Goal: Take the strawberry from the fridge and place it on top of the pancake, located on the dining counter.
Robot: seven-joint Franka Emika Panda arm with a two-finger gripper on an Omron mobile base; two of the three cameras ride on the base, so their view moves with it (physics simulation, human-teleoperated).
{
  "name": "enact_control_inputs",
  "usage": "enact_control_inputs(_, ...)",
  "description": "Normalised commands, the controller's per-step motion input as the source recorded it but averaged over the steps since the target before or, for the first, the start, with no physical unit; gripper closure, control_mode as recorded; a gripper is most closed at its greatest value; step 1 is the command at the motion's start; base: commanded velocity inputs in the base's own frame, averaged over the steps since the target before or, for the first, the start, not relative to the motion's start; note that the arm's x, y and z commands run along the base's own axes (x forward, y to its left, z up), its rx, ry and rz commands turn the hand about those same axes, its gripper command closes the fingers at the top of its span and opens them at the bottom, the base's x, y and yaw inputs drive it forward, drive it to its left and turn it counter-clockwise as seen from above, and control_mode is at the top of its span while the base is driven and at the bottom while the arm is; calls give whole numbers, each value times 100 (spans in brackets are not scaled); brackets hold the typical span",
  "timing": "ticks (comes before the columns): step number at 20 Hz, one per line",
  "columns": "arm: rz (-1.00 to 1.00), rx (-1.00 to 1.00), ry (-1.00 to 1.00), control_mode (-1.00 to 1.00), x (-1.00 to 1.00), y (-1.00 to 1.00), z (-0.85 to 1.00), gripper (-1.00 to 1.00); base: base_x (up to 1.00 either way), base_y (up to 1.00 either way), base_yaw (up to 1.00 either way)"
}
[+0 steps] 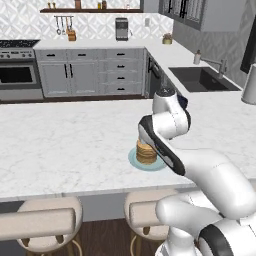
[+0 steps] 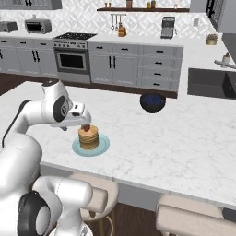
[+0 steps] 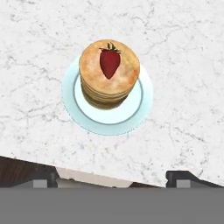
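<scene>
Lying flat on top of the pancake (image 3: pixel 109 72), the strawberry (image 3: pixel 110 62) rests near the middle of the stack, leaf end pointing away from the hand camera. It looks light, soft and easily bruised, and tiny beside the gripper (image 3: pixel 113 179); if it needed shifting, a gentle pinch across its broad shoulders near the leaves seems safest. The stack sits on a pale plate (image 3: pixel 140 105) on the dining counter (image 3: pixel 183 52). Above it, the gripper's jaws stand wide apart, holding nothing. A dark bowl (image 2: pixel 152 102) sits well apart.
</scene>
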Motion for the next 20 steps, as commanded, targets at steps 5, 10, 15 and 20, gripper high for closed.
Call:
enact_control_inputs(5, 0, 0, 0, -100, -82, 0, 47, -100, 0, 0, 0)
enact_control_inputs(10, 0, 0, 0, -100, -78, 0, 36, -100, 0, 0, 0)
enact_control_inputs(15, 0, -1, -6, -100, -72, -8, 31, -100, 0, 0, 0)
enact_control_inputs(20, 4, -2, -13, -100, -68, -17, 43, -100, 0, 0, 0)
